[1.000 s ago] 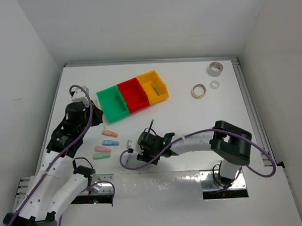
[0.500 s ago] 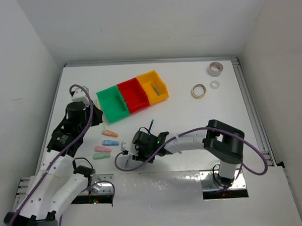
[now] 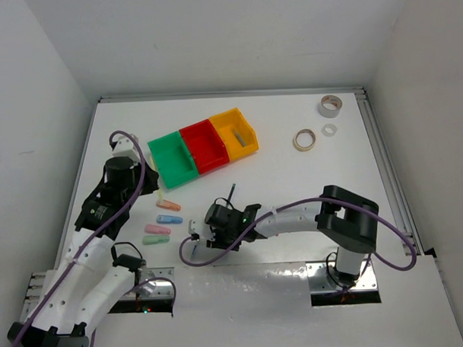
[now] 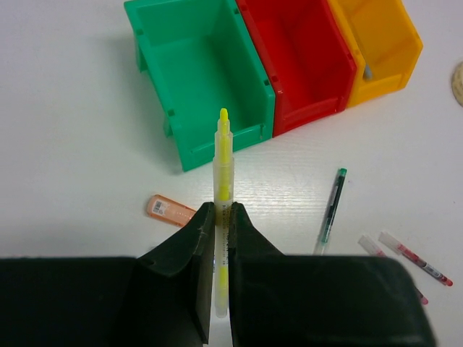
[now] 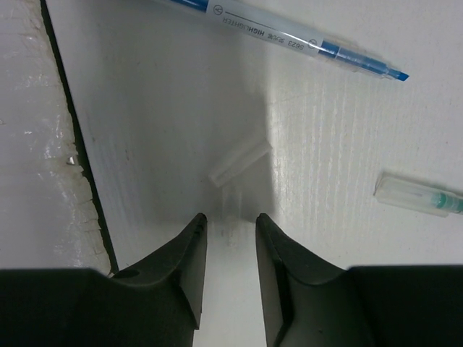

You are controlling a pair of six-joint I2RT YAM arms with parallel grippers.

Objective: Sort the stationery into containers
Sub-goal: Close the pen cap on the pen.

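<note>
The left arm (image 3: 82,255) climbs from its base at the near left and reaches forward, its wrist tipped downward. The left gripper (image 4: 221,217) has its 2 fingers pinched tight on a yellow highlighter (image 4: 223,166), which sticks out well past the fingertips. The right arm (image 3: 294,215) is folded sharply at the elbow and stretches low toward the left, across the front. The right gripper (image 5: 230,224) points down, its 2 fingers parted by a narrow gap with nothing between them.

Bright even overhead light; soft shadows; wrist views sharp, near hand parts blurred.
</note>
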